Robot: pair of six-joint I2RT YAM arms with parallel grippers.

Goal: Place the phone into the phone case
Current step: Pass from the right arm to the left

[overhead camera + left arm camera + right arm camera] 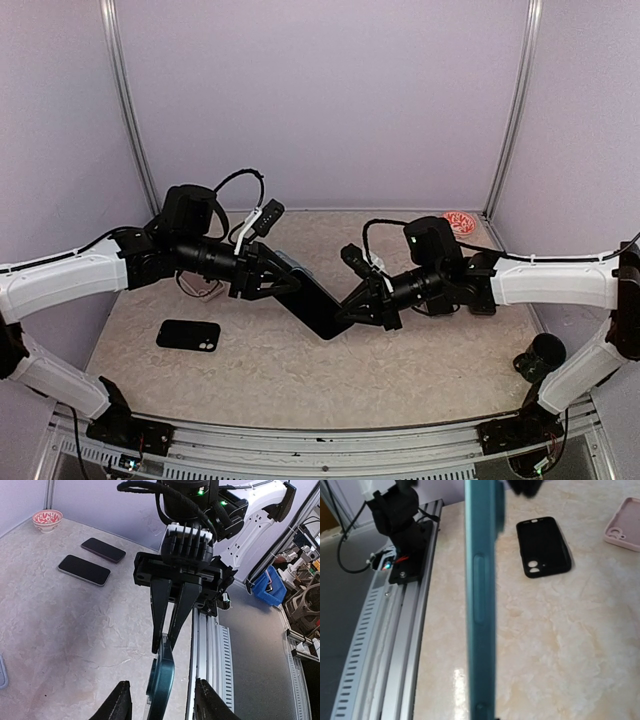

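Reaching inward over the tabletop (400,370), the right end effector (350,306) was clamped on the midair phone (312,300), the left end effector (288,284) set part-open astride it; the case (188,335) was laid well apart.

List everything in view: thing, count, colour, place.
phone: one, teal edge, held above the table between both claws
phone case: one, black, flat on the table, near left
pink case: one, pink, on the table, cut off by the right wrist view's edge
spare phones: two, dark, side by side on the table near the bowl
bowl: one, red-patterned, far right corner
table: one, beige marbled
left claw: one, black, open around the phone
right claw: one, black, shut on the phone
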